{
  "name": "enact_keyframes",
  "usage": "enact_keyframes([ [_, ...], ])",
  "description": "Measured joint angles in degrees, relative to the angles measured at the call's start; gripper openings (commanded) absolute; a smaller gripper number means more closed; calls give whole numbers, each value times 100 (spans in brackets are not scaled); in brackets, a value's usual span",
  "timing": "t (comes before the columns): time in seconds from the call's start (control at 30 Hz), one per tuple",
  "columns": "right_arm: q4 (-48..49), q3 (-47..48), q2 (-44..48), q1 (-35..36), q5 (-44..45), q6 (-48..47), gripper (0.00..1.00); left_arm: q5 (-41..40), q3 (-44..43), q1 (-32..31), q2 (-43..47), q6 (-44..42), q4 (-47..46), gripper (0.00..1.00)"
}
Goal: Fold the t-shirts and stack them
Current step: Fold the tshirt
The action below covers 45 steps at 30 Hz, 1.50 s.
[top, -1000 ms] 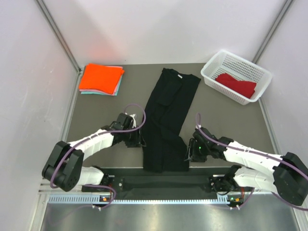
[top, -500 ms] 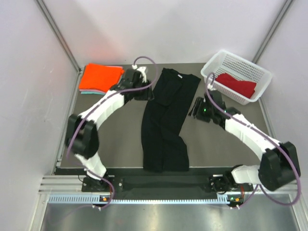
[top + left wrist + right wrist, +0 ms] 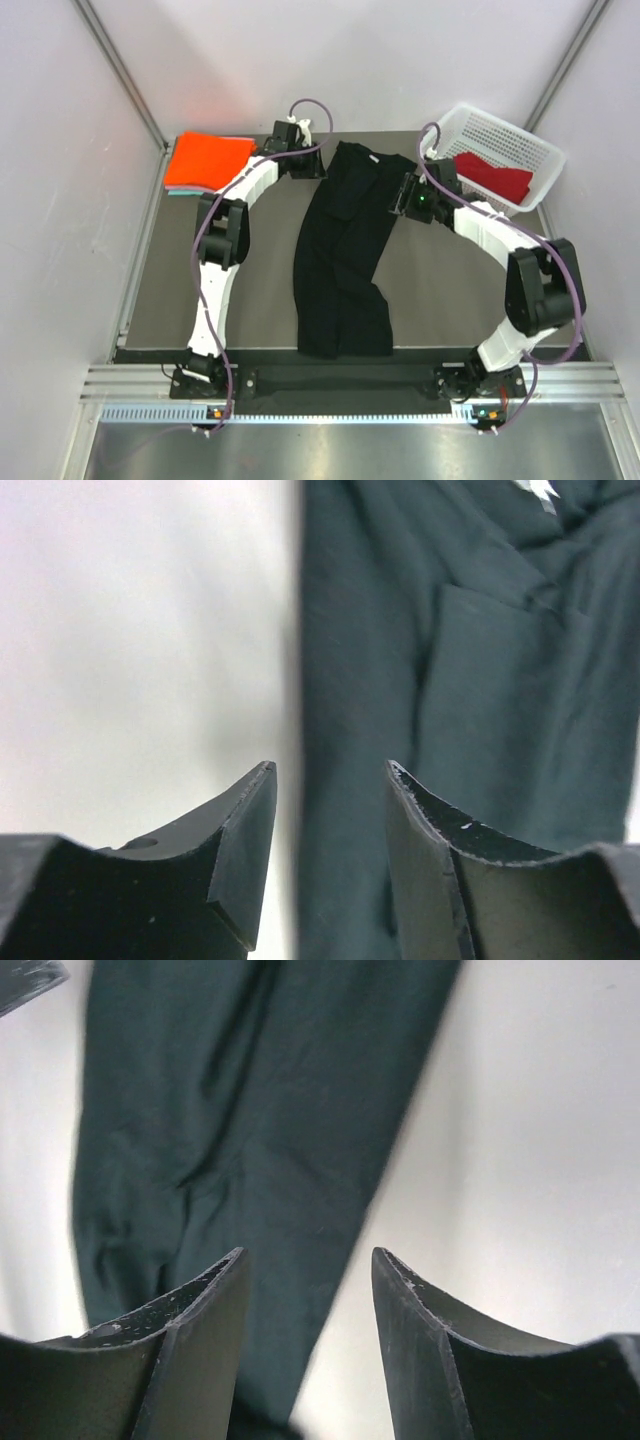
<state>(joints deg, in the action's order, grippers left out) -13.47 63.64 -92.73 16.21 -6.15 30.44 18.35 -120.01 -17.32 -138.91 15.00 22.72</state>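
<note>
Both arms (image 3: 225, 215) reach far forward from their bases (image 3: 197, 370); left gripper (image 3: 328, 770) and right gripper (image 3: 308, 1252) hold fingers (image 3: 240, 850) apart, empty.

tees 4: black tee (image 3: 340, 250) x1, orange tee (image 3: 205, 160) x1, teal tee (image 3: 178, 192) x1, red tee (image 3: 495, 176) x1 | basket (image 3: 532, 146) x1 | grippers 2: left gripper (image 3: 330, 772) x1, right gripper (image 3: 306, 1256) x1 | table (image 3: 455, 290) x1

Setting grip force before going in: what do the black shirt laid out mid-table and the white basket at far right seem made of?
Long black cloth t-shirt: soft matte fabric, possibly cotton; it lies limp with creases and overlapping folds, no sheen. White rectangular mesh basket: rigid moulded plastic, apparently; its smooth lattice walls stand on their own.
</note>
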Motion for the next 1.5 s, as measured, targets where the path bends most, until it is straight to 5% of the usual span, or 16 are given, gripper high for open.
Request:
enact_keyframes([
  [0.33, 560, 953, -1318, -404, 501, 254, 39, 313, -662, 59, -813, 13, -487, 54],
  [0.6, 1163, 1602, -2291, -435, 1034, 782, 40, 358, -981, 48, -1215, 219, -1075, 47],
  [0.8, 977, 2253, -2975, -444, 1325, 938, 41, 372, -1038, 48, -1346, 352, -1338, 24],
  [0.87, 898, 2428, -3077, -444, 1375, 986, 40, 369, -1038, 48, -1357, 411, -1366, 2],
  [0.9, 855, 2527, -3123, -444, 1392, 1008, 39, 372, -1038, 50, -1362, 459, -1379, 0],
  [1.13, 682, 3108, -3449, -428, 1403, 1080, 29, 376, -1038, 74, -1399, 734, -1504, 0],
  [1.5, 789, 3226, -3517, -354, 1095, 802, 40, 321, -610, 179, -1335, 1266, -2072, 0],
])
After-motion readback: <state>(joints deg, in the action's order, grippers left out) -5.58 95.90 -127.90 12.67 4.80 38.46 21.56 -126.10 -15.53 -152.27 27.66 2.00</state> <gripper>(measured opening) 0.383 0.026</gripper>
